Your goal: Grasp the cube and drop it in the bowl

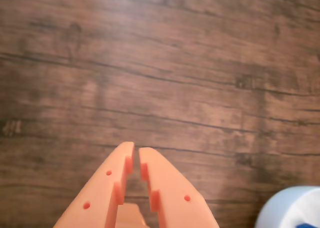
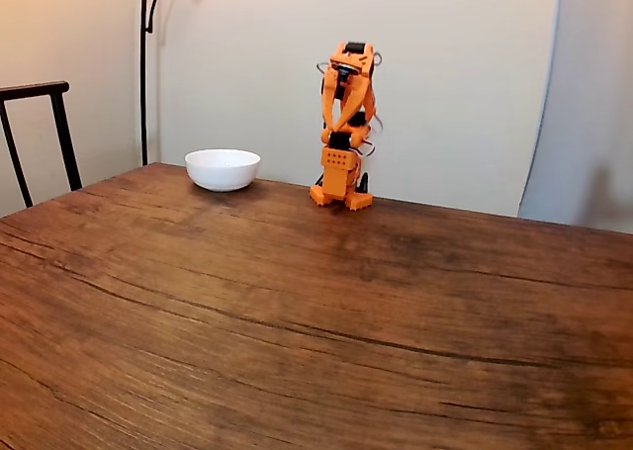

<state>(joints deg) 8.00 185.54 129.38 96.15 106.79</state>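
My orange gripper [image 1: 136, 152] enters the wrist view from the bottom edge. Its fingers are shut, tips nearly touching, with nothing between them, above bare wood. The white bowl [image 1: 287, 208] shows as a curved piece in the bottom right corner, to the right of the fingers and apart from them. A small bright blue patch, the cube [image 1: 305, 224], sits within the bowl's white outline and is cut off by the frame edge. In the fixed view the bowl [image 2: 223, 169] stands at the table's far side, left of my folded arm [image 2: 345, 124]; its inside is hidden there.
The brown wooden table [image 2: 316, 302] stretches wide in front of the arm. A dark chair back [image 2: 40, 124] stands at the left edge and a lamp pole [image 2: 144, 64] rises behind the bowl, against the pale wall.
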